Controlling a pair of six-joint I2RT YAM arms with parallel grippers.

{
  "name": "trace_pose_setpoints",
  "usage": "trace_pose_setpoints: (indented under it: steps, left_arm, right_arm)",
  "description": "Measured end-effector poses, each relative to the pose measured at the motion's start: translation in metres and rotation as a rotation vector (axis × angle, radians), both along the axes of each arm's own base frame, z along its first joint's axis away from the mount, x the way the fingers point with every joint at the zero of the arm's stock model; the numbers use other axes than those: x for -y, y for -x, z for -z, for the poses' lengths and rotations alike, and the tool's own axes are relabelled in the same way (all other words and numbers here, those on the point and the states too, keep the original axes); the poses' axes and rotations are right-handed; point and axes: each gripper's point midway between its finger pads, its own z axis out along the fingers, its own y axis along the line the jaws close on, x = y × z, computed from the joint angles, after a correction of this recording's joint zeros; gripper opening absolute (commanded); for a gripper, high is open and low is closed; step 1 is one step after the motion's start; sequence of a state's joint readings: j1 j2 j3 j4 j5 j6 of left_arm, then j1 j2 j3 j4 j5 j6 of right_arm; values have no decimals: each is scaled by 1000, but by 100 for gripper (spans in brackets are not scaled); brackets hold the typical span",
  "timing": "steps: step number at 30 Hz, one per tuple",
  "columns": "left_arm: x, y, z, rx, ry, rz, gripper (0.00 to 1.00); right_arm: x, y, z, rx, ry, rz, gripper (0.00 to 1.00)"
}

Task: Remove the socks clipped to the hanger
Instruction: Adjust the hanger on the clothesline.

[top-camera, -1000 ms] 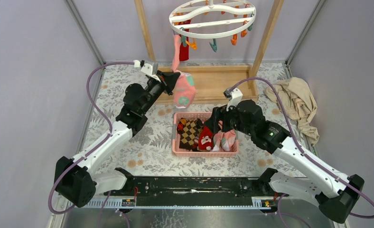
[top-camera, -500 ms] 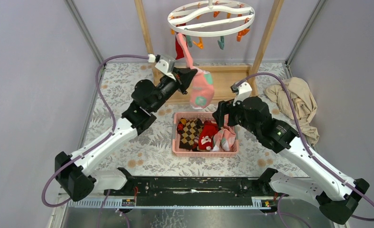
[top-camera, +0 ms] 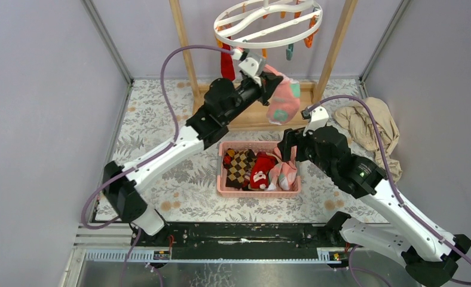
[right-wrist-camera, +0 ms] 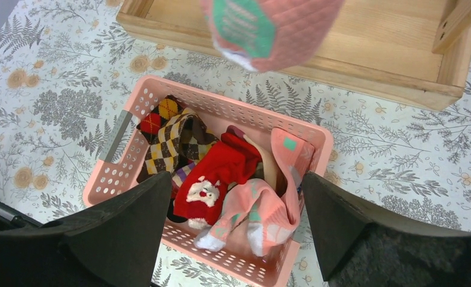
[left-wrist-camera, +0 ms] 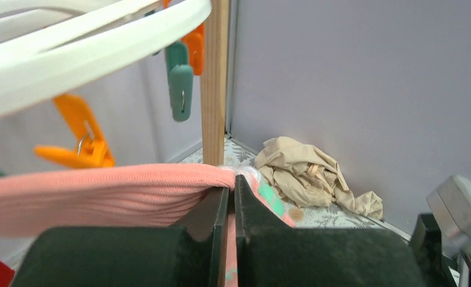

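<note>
The white ring hanger [top-camera: 268, 24] hangs at the top, and a red sock [top-camera: 228, 64] dangles from its left side. My left gripper [top-camera: 270, 87] is raised just under the ring, shut on a pink sock [top-camera: 283, 100] with green patches. In the left wrist view the jaws [left-wrist-camera: 232, 192] pinch that sock [left-wrist-camera: 101, 191], which stretches left out of frame; its clip is hidden. My right gripper [top-camera: 286, 153] hovers open over the pink basket [top-camera: 227, 189]. In the right wrist view it [right-wrist-camera: 234, 182] holds nothing. Argyle, red and pink socks [right-wrist-camera: 221, 173] lie in the basket below.
The wooden frame's base [top-camera: 245, 116] lies behind the basket, with posts [top-camera: 182, 36] on either side of the hanger. A crumpled beige cloth [top-camera: 370, 128] sits at the right wall. Orange [left-wrist-camera: 80, 143] and teal [left-wrist-camera: 180, 84] clips dangle close above my left gripper.
My left arm has swung up and to the right with the pink sock, further under the hanger. The hanger has swayed. My right gripper rose slightly.
</note>
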State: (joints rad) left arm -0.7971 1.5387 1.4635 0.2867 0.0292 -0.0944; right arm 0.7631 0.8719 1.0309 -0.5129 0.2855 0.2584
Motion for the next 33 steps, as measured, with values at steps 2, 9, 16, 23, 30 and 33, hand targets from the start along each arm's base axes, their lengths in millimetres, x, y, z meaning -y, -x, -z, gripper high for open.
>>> trace_pose_setpoints:
  steps: [2, 9, 16, 23, 30, 33]
  left_arm:
    - [14, -7, -4, 7, -5, 8, 7]
    - [57, -37, 0, 6, -50, 30, 9]
    - [89, -67, 14, -3, -101, 28, 11]
    - [108, -88, 23, 13, -133, 19, 12]
    - [113, -99, 42, 0, -169, 18, 10]
    - [113, -99, 50, -7, -190, 35, 18]
  right_arm:
    - [3, 1, -1, 1, -1, 8, 88]
    - [12, 8, 7, -13, -6, 25, 88]
    - [16, 14, 21, -38, -2, 33, 88]
    - [16, 15, 24, -47, -11, 37, 88]
    - [16, 16, 26, -56, -13, 36, 88]
    - [16, 17, 28, -64, -12, 34, 88]
